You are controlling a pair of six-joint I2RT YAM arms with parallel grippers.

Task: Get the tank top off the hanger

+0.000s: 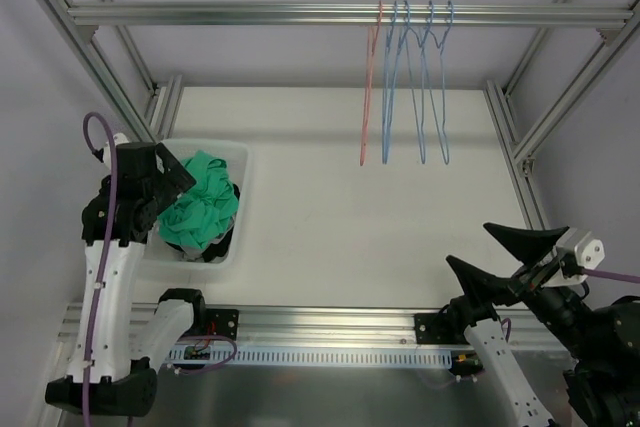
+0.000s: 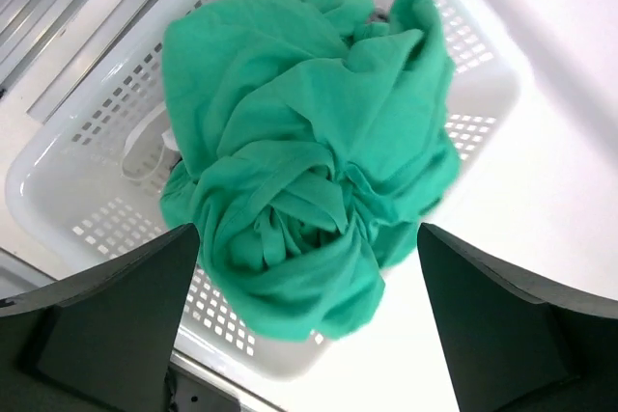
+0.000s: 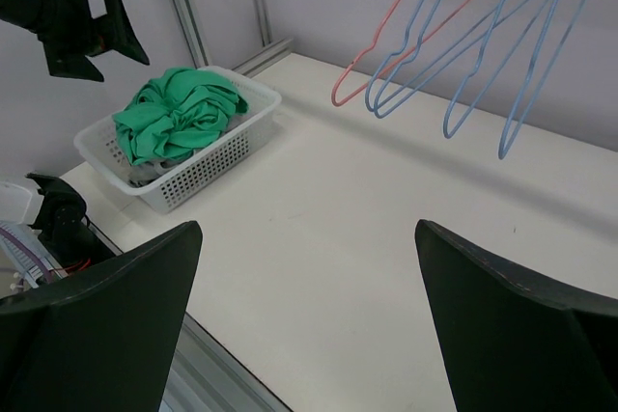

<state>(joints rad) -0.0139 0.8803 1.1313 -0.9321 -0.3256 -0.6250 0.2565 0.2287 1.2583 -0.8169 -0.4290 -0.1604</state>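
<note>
1. The table [image 1: 350, 207] is recorded as a plain white surface, enclosed by an aluminium frame and pale grey walls.
2. The green tank top [image 1: 200, 209] is found crumpled in a white perforated basket [image 1: 243, 172] at the table's left edge.
3. A red hanger [image 1: 369, 97] and blue hangers [image 1: 422, 137] are hung from the overhead rail [image 1: 250, 13].
4. The left gripper [image 2: 307, 238] is held above the basket, jaws wide apart, nothing gripped.
5. The right gripper [image 1: 468, 244] is spread wide at the near right, nothing gripped.

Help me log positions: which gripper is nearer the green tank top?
Left: left gripper hovers directly above the green tank top; right gripper sits far across the table.
</note>
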